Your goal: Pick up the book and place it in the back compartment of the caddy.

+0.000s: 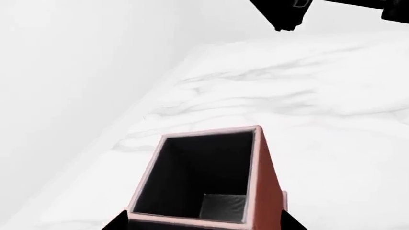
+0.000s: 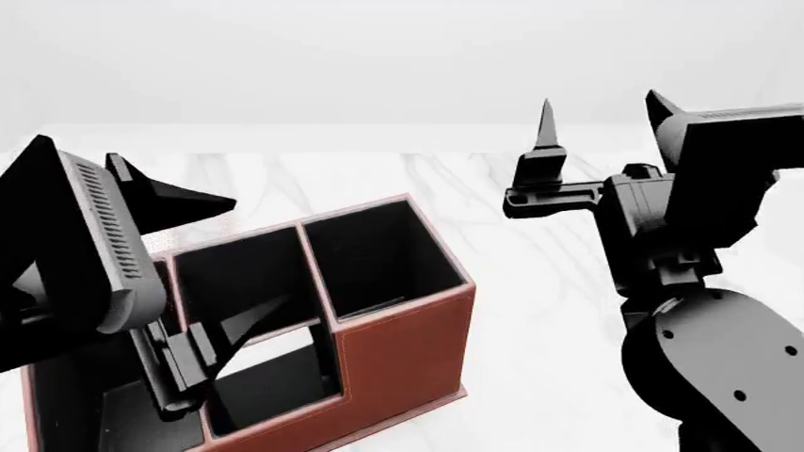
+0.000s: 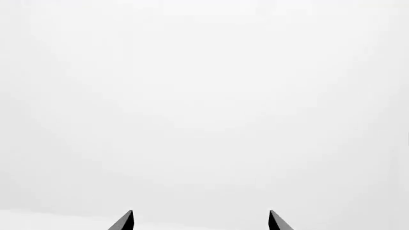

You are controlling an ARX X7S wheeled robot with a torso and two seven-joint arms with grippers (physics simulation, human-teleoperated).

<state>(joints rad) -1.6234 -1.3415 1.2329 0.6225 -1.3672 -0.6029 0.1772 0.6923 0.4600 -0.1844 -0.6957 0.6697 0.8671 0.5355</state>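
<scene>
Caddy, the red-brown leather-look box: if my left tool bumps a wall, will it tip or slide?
Likely slides rather than tips: the red-brown divided caddy sits flat on the smooth white marble table. Its thin walls look rigid.

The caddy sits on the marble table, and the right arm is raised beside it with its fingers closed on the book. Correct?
No. The right wrist view shows the right gripper with fingers spread apart and nothing between them. The rest stands: the caddy sits on the marble table, with the right arm raised beside it.
</scene>
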